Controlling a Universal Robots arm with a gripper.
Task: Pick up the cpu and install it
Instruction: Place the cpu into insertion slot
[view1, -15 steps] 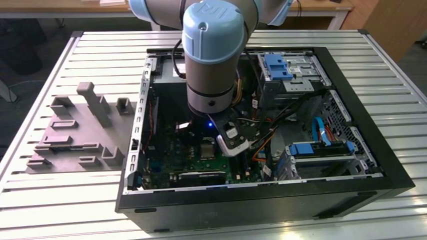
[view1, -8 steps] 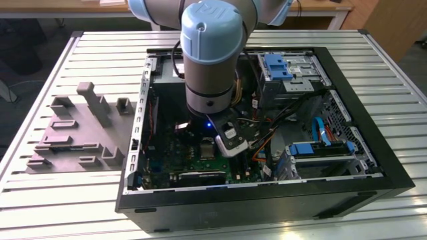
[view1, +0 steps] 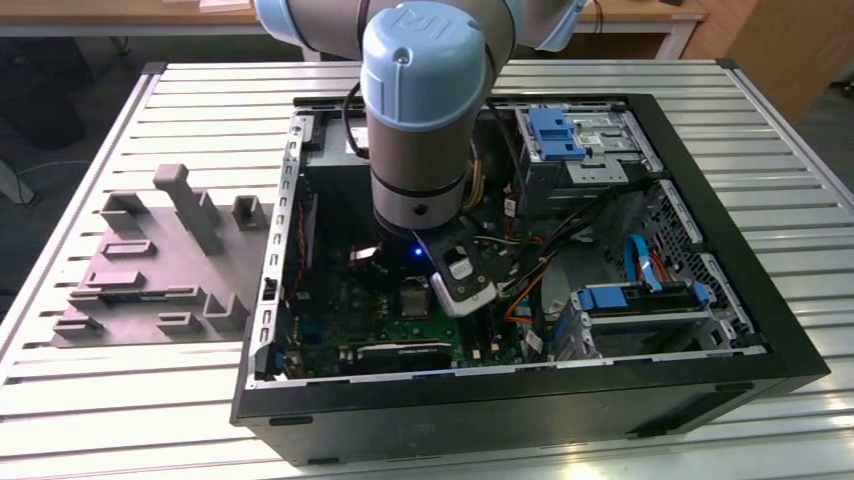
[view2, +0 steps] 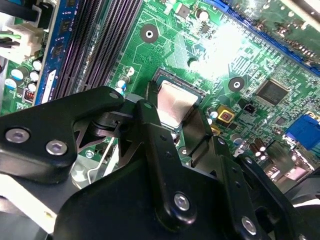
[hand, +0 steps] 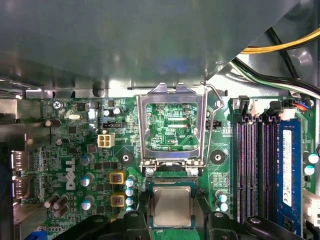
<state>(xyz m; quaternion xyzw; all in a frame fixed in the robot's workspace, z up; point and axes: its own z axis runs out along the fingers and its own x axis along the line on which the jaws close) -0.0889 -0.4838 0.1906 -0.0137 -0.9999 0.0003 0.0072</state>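
Over the green board (hand: 65, 145), gripper (view2: 176, 117) narrowly spread, gripping the cpu (view2: 172, 102).

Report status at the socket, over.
End effector low over the cpu, grip unclear. cpu lies in the socket, looks seated. Load plate hinged open, nothing across the cpu.

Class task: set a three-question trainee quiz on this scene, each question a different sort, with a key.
1. True or false: the metal cover frame of the socket is swung open.
2. Where is the cpu? A, in a hand; B, at the socket on the green board; C, on the floor.
3. What stands on the table at the exterior view's left of the computer case?
Key: 1 true; 2 B; 3 a grey fixture.
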